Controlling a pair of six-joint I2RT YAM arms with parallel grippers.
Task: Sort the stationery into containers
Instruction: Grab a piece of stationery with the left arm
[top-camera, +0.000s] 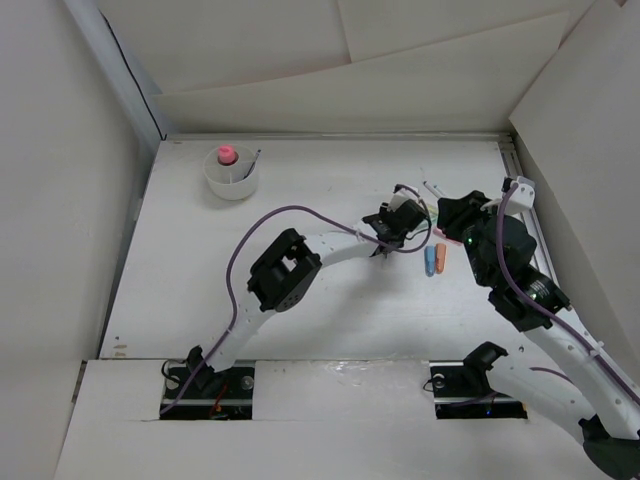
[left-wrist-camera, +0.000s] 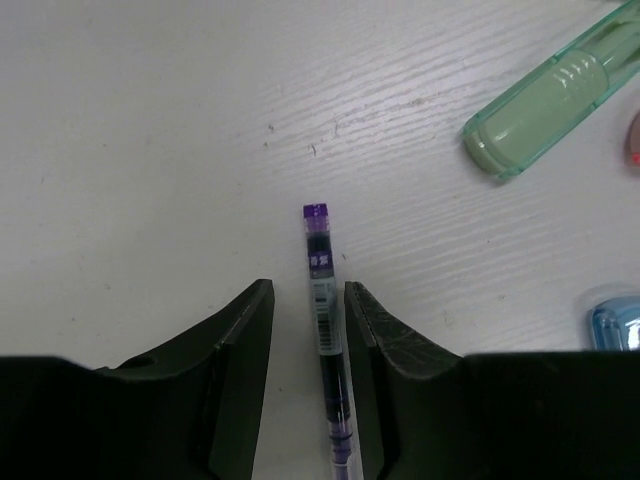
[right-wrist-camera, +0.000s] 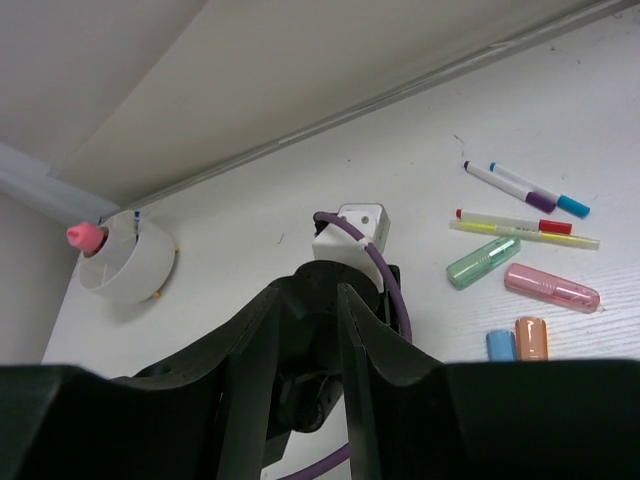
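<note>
Left wrist view: the left tool (left-wrist-camera: 308, 290) sits low on the worktop (left-wrist-camera: 150, 130) with its jaws part-way apart, one on each side of a thin purple pen (left-wrist-camera: 320, 260) that lies flat, pointing away from the wrist. A sliver of worktop shows between the pen and the left jaw, so the pen is straddled, not pinched. On the other side the jaw is just beside or touching it; I cannot tell which.

Just beyond lie a green highlighter (left-wrist-camera: 545, 100) and a stubby blue piece (left-wrist-camera: 615, 322), both apart from the jaws. The right tool (right-wrist-camera: 320, 290) hangs above, carrying nothing; its jaws are part-way open.

Further out, a pink highlighter (right-wrist-camera: 552, 287) and other pens lie loose on the right. The white cup (top-camera: 232, 185), with a pink-capped tube (top-camera: 227, 154) standing in it, is well apart at the far left.

The step in hand looks like picking up the purple pen. Next the jaws must close squarely on its barrel, lift it, and carry it across to a compartment of the cup.
</note>
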